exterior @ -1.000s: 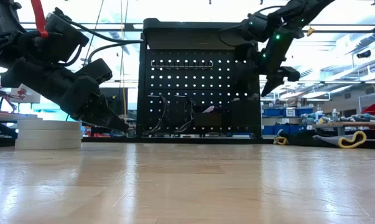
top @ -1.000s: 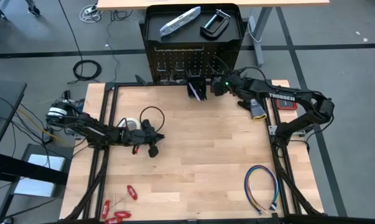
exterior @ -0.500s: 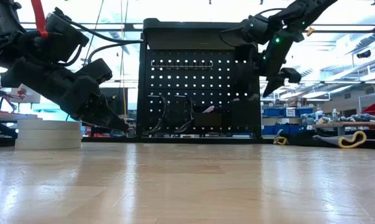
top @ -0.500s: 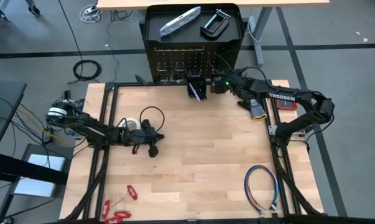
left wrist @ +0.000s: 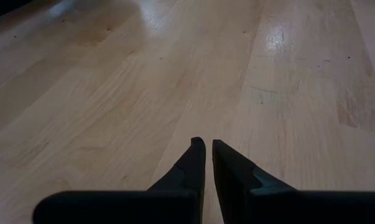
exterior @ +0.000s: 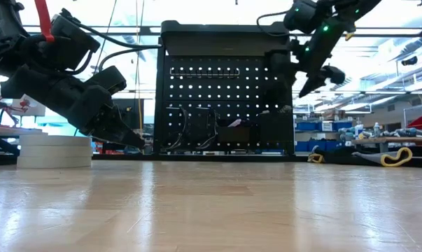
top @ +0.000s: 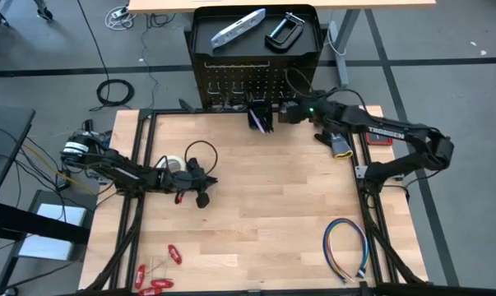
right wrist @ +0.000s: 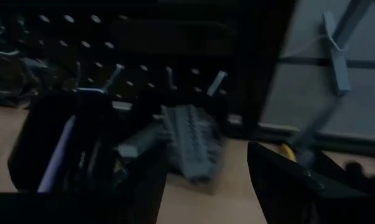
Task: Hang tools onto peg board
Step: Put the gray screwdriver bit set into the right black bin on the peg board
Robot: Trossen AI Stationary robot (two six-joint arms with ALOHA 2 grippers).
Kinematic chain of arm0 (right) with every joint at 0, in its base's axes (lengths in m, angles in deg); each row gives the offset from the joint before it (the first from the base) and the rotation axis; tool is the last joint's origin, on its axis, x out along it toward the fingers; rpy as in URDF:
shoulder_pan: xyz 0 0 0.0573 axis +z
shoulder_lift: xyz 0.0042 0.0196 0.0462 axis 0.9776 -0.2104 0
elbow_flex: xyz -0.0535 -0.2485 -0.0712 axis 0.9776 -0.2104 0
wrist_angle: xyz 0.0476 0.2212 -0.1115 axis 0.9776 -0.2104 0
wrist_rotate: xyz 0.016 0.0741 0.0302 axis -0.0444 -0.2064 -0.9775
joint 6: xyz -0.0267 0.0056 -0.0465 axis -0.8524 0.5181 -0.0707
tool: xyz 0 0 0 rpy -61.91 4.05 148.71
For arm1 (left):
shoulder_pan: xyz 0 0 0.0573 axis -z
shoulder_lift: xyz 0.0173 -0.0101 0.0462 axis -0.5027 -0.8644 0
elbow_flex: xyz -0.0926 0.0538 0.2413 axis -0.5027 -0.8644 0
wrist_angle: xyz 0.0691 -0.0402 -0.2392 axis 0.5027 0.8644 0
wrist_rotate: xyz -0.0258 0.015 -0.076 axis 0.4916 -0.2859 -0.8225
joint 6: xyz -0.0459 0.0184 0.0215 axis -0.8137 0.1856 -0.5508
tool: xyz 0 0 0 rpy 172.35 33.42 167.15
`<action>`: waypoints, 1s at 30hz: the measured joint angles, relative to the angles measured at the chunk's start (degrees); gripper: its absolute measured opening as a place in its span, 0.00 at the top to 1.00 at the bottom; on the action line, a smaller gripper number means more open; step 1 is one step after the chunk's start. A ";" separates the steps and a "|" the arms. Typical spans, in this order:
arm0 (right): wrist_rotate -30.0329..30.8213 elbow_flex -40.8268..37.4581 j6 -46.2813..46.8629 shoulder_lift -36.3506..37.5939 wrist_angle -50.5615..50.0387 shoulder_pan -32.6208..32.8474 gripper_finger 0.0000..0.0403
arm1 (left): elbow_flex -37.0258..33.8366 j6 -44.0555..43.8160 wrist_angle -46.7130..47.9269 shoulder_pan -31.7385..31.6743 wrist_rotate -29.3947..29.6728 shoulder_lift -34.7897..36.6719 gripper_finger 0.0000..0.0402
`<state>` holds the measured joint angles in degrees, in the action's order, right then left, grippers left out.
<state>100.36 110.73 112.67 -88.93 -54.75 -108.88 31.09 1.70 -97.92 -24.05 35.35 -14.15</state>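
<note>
The large upright black metal peg board [top: 256, 78] stands at the far edge of the pale wooden table [top: 264, 214] and serves here as the landmark. On its tray-like black top lie a silver bar-shaped tool [top: 238, 26] and a black C-clamp [top: 284, 30], so these two are stowed but not on hooks. A small black bin [top: 261, 117] at the board's foot holds dark pens, and a few dark items hang low on the panel, too small to name.

The right gripper [top: 287, 112] hovers just in front of the board, beside that bin, its jaws standing wide with nothing visibly between them. The left gripper [top: 203, 198] rests low over the table, well in front of the board, its jaws nearly together and empty.

Much seems left to do. White tape rolls [top: 173, 164] lie near the left gripper, red-handled hand tools [top: 157, 275] lie at the table edge farthest from the board, and a grey work glove with a yellow cuff lies by the right arm, near the board.
</note>
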 joint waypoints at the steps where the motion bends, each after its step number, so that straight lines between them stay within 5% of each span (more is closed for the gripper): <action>1: 0.32 0.00 0.95 0.47 -1.68 0.10 0.44 | 0.00 0.00 0.00 -0.02 0.00 0.00 0.91; 6: 0.78 0.00 2.23 -0.76 -6.40 -0.16 0.44 | 0.00 0.00 -0.02 0.00 0.00 0.00 0.91; 15: -0.49 0.00 -0.54 -7.98 0.11 -1.94 0.44 | 0.00 0.00 -0.09 -0.01 0.02 0.01 0.91; 30: 0.84 0.00 -0.07 -3.06 -3.52 -0.63 0.44 | 0.00 0.00 -0.03 0.00 0.04 0.00 0.91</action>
<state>101.20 110.73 112.60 -91.99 -58.27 -109.52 31.09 1.70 -97.96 -24.05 35.39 -14.15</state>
